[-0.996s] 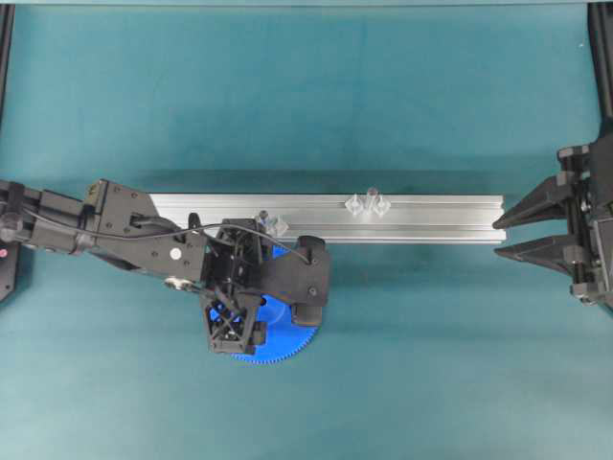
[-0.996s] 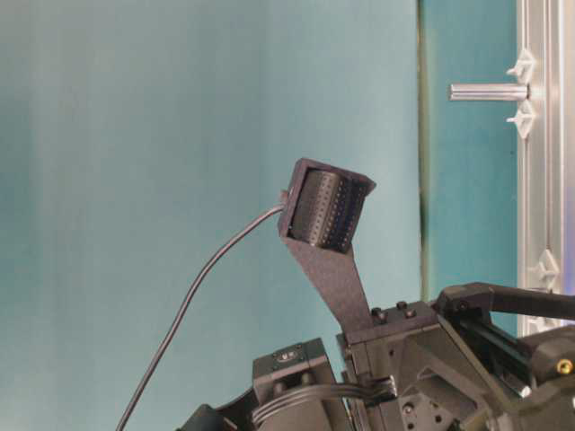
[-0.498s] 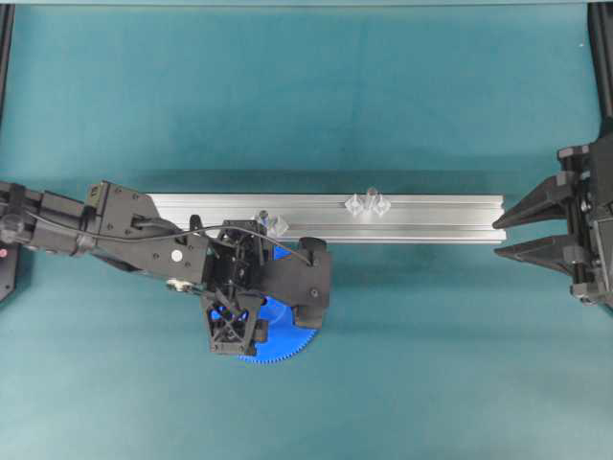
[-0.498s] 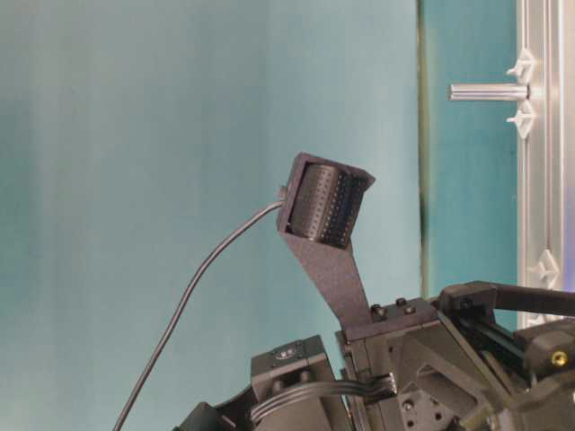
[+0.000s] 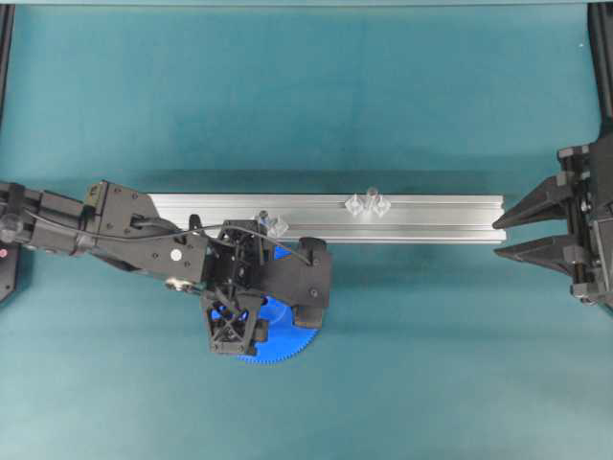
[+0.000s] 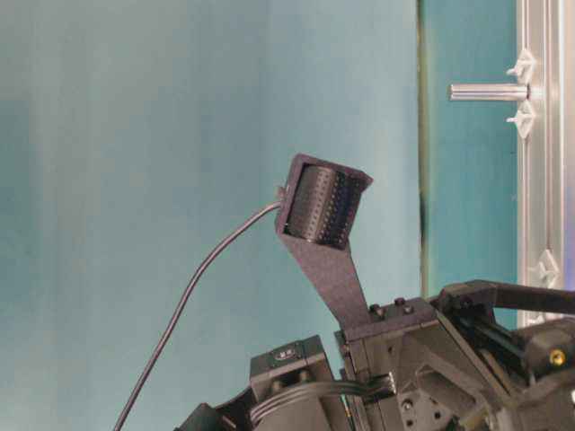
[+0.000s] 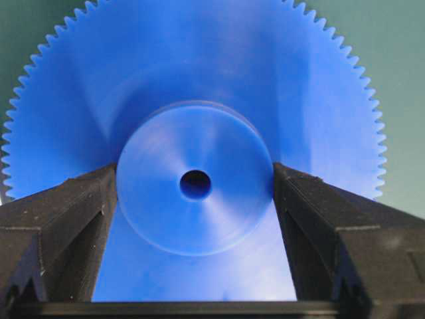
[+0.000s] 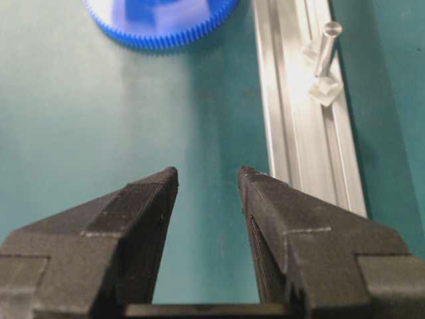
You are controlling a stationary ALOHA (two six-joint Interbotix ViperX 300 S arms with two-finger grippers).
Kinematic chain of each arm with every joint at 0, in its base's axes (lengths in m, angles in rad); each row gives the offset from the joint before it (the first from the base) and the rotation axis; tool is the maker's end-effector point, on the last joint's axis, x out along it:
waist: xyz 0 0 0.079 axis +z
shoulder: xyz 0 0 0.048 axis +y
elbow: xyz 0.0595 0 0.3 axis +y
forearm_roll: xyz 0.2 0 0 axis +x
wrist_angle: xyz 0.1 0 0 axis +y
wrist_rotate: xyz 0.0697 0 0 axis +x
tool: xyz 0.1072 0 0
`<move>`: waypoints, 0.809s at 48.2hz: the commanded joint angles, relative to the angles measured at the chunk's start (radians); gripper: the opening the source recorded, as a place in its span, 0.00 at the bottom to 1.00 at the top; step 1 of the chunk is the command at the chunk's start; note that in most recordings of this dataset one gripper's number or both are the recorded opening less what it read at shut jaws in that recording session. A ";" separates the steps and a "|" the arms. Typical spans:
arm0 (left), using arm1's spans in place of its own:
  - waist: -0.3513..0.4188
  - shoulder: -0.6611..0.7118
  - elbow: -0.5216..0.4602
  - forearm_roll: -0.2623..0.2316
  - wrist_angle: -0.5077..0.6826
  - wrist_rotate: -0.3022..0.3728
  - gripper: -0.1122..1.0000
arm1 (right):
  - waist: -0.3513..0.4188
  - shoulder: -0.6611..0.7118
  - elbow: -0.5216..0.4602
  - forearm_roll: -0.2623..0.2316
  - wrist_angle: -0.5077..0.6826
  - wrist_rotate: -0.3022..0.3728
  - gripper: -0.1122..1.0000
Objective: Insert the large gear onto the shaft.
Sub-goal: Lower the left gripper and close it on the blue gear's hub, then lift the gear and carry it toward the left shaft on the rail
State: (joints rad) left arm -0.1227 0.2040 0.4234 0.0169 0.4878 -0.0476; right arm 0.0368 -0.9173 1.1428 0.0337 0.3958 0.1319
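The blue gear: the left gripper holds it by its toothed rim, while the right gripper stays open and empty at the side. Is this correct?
Not quite. The left gripper holds the blue gear by its raised middle hub, not by the toothed rim; the left wrist view shows one finger on each side of the hub. The rest is right: the right gripper is open and empty at the side.

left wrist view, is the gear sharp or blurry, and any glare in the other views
Left wrist view: the gear's teeth look crisp, the near fingers soft. Right wrist view: the fingers blur up close, and the rail shows pale sheen. Overhead view: even light, soft shadow behind the rail.
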 commanded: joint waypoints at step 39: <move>0.009 -0.127 -0.195 0.003 0.189 0.118 0.80 | 0.002 -0.043 0.014 0.002 -0.017 0.011 0.55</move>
State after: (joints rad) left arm -0.1227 0.1197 0.2838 0.0184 0.6535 0.0583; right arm 0.0368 -0.9618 1.1674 0.0337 0.3881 0.1319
